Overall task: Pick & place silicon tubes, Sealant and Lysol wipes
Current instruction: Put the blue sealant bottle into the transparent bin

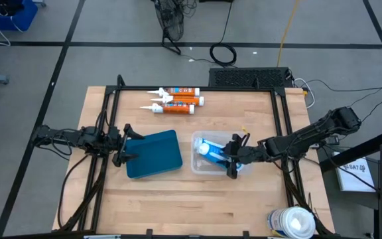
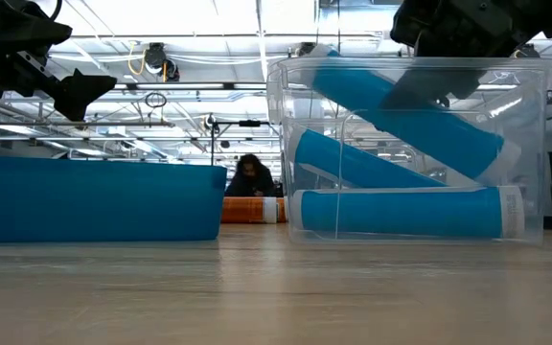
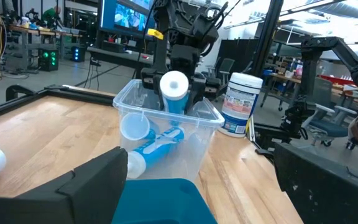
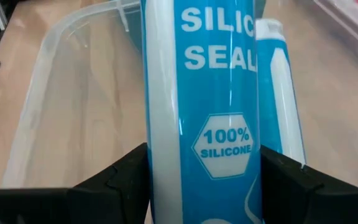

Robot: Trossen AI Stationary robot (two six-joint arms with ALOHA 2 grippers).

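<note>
The right claw (image 1: 233,161) is over the clear plastic bin (image 1: 197,162) in the middle of the table (image 1: 178,206). It grips a blue-and-white silicone tube (image 4: 201,112), with one dark finger (image 4: 114,177) pressed on each side. The tube says "100% SILICONE" in a white shape. The big words above it are cut off at the edge. In the low view this tube (image 2: 405,110) leans tilted, with its high end up near the bin's rim under the claw. Two more blue tubes lie in the bin: one flat on the bottom (image 2: 401,213) and one slanted behind it (image 2: 353,163). Their labels are too hard to read.

The left claw (image 1: 123,147) is open and holds nothing. It waits at the left edge of the blue tray (image 1: 154,154), which stands just beside the bin. The claw does not touch the tray.

Three orange sealant tubes (image 1: 176,99) with white tips lie side by side near the far edge of the table, well apart from the bin.

The Lysol wipes canister (image 1: 292,222) stands at the near right corner of the table. It is fat and round with a white domed lid. The picture's bottom edge cuts part of it off. The left wrist view shows it (image 3: 240,102) upright, beyond the bin, with a blue-and-white label too small to read.

A person (image 2: 249,177) shows far behind the table, partly hidden.
</note>
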